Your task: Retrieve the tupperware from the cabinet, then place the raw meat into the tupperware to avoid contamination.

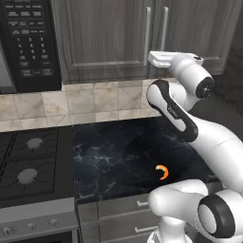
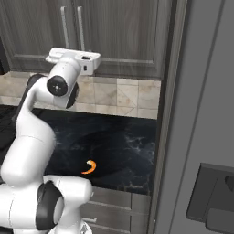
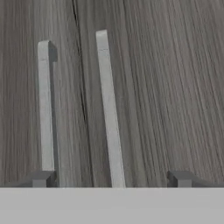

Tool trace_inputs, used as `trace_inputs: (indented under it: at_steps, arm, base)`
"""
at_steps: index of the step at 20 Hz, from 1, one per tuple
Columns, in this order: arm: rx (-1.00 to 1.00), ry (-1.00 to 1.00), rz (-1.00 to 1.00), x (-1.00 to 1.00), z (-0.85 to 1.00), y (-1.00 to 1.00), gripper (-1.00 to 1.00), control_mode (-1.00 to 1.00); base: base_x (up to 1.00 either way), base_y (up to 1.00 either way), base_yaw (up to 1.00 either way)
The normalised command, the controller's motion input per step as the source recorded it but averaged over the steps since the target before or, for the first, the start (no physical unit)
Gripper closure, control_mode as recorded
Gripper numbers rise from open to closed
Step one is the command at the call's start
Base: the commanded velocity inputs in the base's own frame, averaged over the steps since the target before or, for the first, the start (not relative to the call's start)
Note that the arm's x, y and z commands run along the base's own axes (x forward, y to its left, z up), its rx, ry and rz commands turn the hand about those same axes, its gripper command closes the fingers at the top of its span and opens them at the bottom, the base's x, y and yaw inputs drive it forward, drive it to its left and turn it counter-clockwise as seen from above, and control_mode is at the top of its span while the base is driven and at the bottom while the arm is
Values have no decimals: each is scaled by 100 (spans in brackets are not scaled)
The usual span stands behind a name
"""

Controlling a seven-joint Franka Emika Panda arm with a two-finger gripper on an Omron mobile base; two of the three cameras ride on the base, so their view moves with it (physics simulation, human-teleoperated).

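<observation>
The fingers [image 3: 41, 178] stand wide apart with nothing between them; in the hand view the two dark tips rise at the bottom, one at each side, and the space between them holds only cabinet front. The gripper [image 3: 111, 179] points straight at the cabinet [image 3: 166, 87], close to its doors. The right door's handle [image 3: 108, 109], a long silver bar, runs up between the tips, nearer the left one, and the left door's handle [image 3: 45, 105] stands just above the left tip. The dark seam between the two doors lies between the bars. Both doors are shut.

From the left base view, the arm rises from the lower right, bends over the counter [image 1: 109, 161] and holds its hand level at the lower part of the cabinet [image 1: 104, 33], by the handles [image 1: 164, 28]. From the right base view, the hand reaches up and right toward the same handles [image 2: 80, 27], in front of the door's lower edge.

The meat [image 1: 163, 172], a small orange crescent, lies on the black marbled counter near its front edge, well below the hand and apart from it; it also shows in the right base view [image 2: 89, 167]. A stove [image 1: 28, 161] sits left of the counter, a black microwave [image 1: 31, 40] hangs above it, and tiled wall [image 1: 95, 102] runs under the cabinet. Drawers [image 1: 118, 218] sit below the counter.
</observation>
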Motion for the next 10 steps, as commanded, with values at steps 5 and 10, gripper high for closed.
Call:
trace_inputs:
  at_steps: [5, 10]
  arm:
    - [3, 0, 0, 71, 0, 0, -100, -100]
    - [3, 2, 0, 79, 0, -1, -100, -100]
  base:
    - [0, 0, 0]
    - [0, 0, 0]
